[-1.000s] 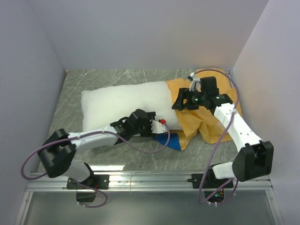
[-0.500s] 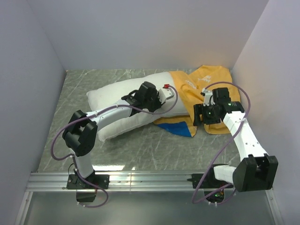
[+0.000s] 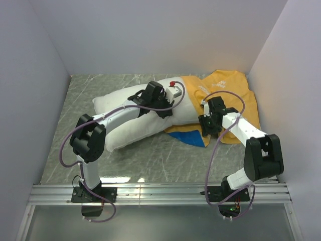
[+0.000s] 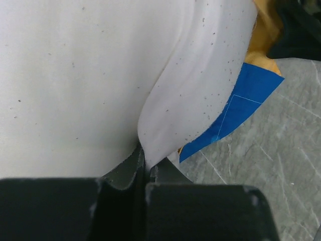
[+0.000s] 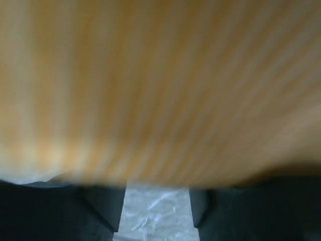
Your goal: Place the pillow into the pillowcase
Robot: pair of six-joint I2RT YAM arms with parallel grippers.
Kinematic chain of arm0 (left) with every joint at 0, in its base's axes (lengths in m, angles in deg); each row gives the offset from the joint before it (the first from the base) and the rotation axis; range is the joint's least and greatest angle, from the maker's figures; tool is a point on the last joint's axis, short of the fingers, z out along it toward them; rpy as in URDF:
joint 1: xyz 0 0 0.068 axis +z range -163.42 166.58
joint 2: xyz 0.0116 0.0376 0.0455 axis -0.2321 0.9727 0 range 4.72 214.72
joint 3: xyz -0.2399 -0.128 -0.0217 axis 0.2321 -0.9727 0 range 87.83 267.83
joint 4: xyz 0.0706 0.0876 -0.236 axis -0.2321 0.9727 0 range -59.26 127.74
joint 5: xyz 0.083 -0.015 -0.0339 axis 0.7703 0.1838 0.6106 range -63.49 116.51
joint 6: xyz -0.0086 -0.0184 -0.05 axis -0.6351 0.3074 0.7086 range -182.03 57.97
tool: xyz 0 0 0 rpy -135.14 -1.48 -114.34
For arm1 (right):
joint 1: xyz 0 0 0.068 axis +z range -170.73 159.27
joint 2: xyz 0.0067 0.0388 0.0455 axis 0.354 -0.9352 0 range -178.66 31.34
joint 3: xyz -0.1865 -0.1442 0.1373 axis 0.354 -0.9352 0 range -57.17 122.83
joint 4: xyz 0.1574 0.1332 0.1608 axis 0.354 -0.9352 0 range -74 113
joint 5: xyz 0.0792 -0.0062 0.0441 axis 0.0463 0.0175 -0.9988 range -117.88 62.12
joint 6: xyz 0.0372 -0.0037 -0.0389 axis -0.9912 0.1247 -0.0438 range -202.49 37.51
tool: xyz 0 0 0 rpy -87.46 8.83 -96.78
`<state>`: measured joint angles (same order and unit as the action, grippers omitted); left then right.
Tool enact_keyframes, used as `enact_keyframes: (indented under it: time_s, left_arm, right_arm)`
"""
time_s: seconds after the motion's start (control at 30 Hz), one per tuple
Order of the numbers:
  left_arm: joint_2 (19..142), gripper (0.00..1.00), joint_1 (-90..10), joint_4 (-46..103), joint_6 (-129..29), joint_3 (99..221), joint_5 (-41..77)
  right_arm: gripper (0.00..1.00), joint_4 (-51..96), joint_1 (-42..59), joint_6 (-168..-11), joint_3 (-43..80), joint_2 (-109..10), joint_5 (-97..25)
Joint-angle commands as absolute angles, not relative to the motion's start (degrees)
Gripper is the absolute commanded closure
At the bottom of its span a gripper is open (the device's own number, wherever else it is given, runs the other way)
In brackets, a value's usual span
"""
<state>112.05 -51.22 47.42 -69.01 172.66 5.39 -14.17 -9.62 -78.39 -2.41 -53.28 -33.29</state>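
Observation:
The white pillow (image 3: 123, 118) lies slantwise across the table, its right end tucked against the orange pillowcase (image 3: 228, 93). A blue fold of the pillowcase (image 3: 193, 136) pokes out beneath. My left gripper (image 3: 164, 111) sits on the pillow's right end. In the left wrist view the gripper (image 4: 144, 165) is shut on a pinched ridge of the pillow (image 4: 190, 100), with the case's blue corner (image 4: 246, 95) just beyond. My right gripper (image 3: 205, 125) is at the case's near-left edge. In its own view the jaws (image 5: 158, 193) stand apart over bare table, and blurred orange pillowcase (image 5: 160, 90) covers their tips.
Grey marbled table (image 3: 150, 155) is walled at the left, back and right. The case's far end lies close to the right wall (image 3: 281, 75). A metal rail (image 3: 160, 191) carrying both arm bases runs along the near edge.
The left gripper left the pillow's near edge, shut on its right end and carried it back and right. The right gripper came down to the case's near-left edge, its jaws narrowing.

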Motion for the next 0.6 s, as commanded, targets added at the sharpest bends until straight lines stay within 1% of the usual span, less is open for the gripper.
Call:
enact_keyframes:
  time_s: [0.0, 0.07, 0.1, 0.17, 0.2, 0.23, 0.33, 0.37, 0.43, 0.47, 0.57]
  left_arm:
    - [112.7, 1.00, -49.8, 46.2, -63.9, 175.3, 1.4]
    - [112.8, 1.00, -48.8, 46.6, -62.5, 175.7, 0.0]
    - [112.8, 1.00, -48.2, 46.6, -61.0, 176.2, -1.2]
    - [112.5, 1.00, -47.0, 46.0, -58.3, 176.3, -2.2]
    - [112.3, 1.00, -46.7, 45.9, -57.7, 176.7, -3.3]
    - [111.8, 1.00, -46.1, 44.9, -56.2, 176.8, -3.6]
    - [110.4, 1.00, -45.6, 42.6, -52.2, 177.1, -5.2]
    - [110.0, 1.00, -45.6, 41.3, -51.1, 177.3, -5.2]
    - [108.8, 1.00, -45.5, 40.2, -47.0, 177.9, -4.8]
    - [108.3, 1.00, -45.6, 38.5, -45.9, 177.7, -4.9]
    - [105.1, 1.00, -45.5, 35.8, -42.4, 175.4, -5.6]
  right_arm:
    - [0.68, -10.4, -9.4, -78.7, 1.1, -55.3, -30.3]
    - [0.92, -12.1, -8.6, -78.5, 2.6, -56.1, -32.7]
    - [1.00, -12.9, -8.1, -78.4, 4.2, -56.1, -33.9]
    - [1.00, -15.1, -6.8, -78.3, 5.7, -55.0, -42.1]
    - [1.00, -15.3, -4.7, -78.6, 6.7, -52.4, -44.8]
    - [1.00, -15.6, -3.0, -78.4, 7.3, -51.0, -51.6]
    - [1.00, -16.8, 5.0, -78.5, 11.5, -47.5, -57.5]
    - [1.00, -17.9, 6.6, -78.5, 14.4, -47.6, -61.8]
    - [1.00, -18.7, 10.5, -79.5, 17.5, -48.4, -65.8]
    - [1.00, -19.1, 11.4, -79.7, 18.8, -49.3, -69.2]
    - [1.00, -19.0, 12.7, -80.0, 23.6, -51.0, -72.2]
